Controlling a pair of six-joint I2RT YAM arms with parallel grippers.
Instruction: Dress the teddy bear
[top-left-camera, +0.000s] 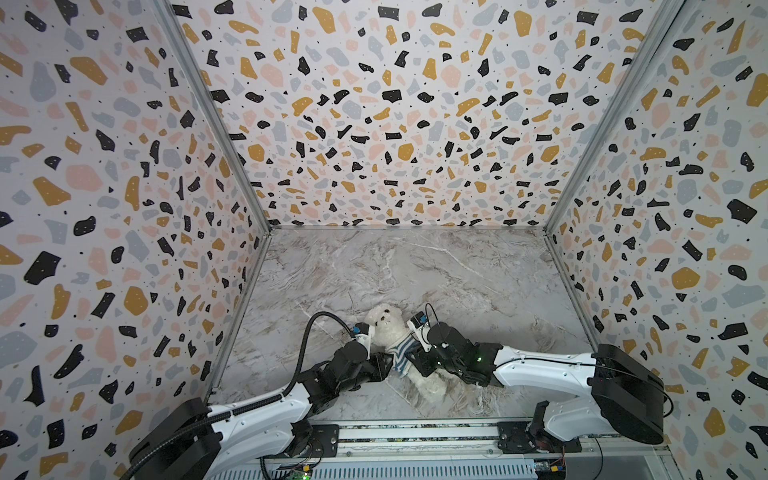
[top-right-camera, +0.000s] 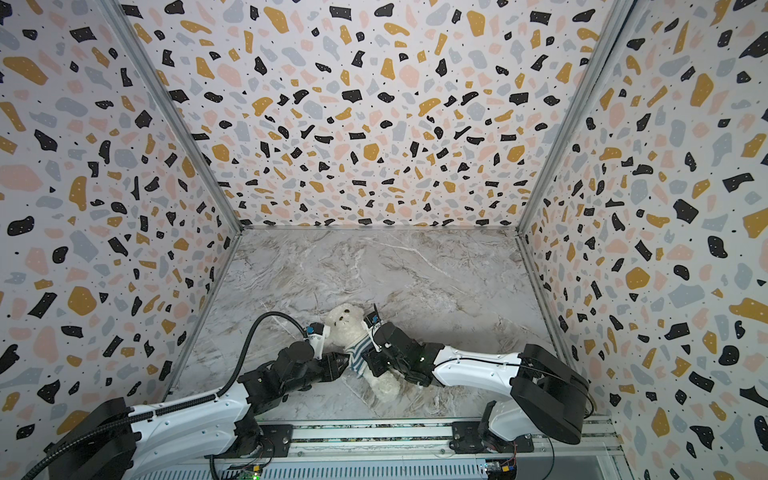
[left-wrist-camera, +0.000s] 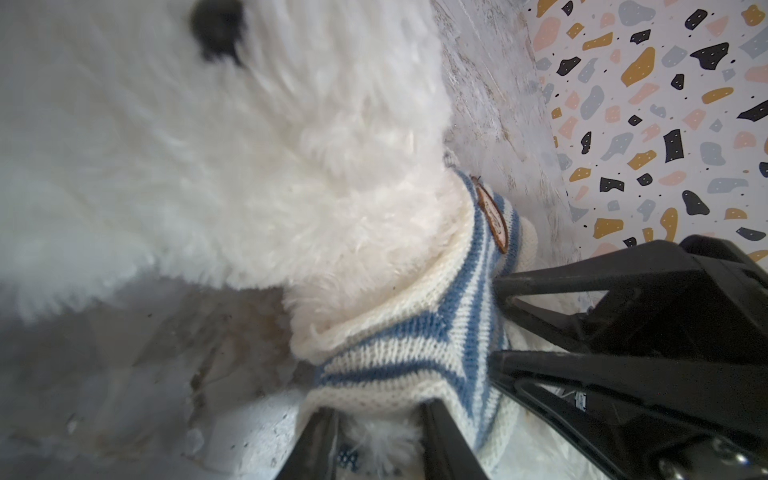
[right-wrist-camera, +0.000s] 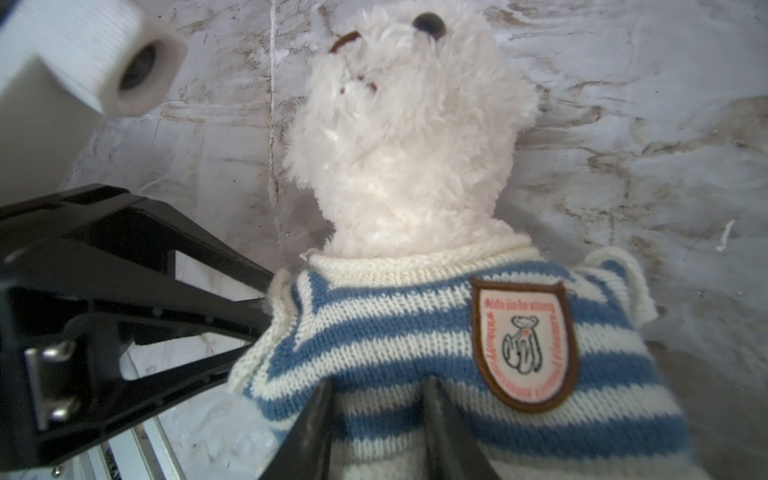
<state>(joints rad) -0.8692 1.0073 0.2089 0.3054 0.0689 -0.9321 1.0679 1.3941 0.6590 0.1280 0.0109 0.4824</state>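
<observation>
teddy bear (top-left-camera: 388, 328); left gripper (left-wrist-camera: 378, 409) part-open, touching shirt (right-wrist-camera: 374, 332); right gripper (right-wrist-camera: 379, 384) gripping shirt

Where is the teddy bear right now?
In both top views the teddy bear lies face-up, roughly centred near the front edge of the marble table, striped shirt on its torso, between the left tool and the right tool.

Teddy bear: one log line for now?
teddy bear: lying face-up | striped sweater: on torso | left gripper: at sweater | right gripper: gripping sweater

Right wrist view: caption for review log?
Teddy bear in striped shirt, right gripper on the front, left gripper at the side.
</observation>
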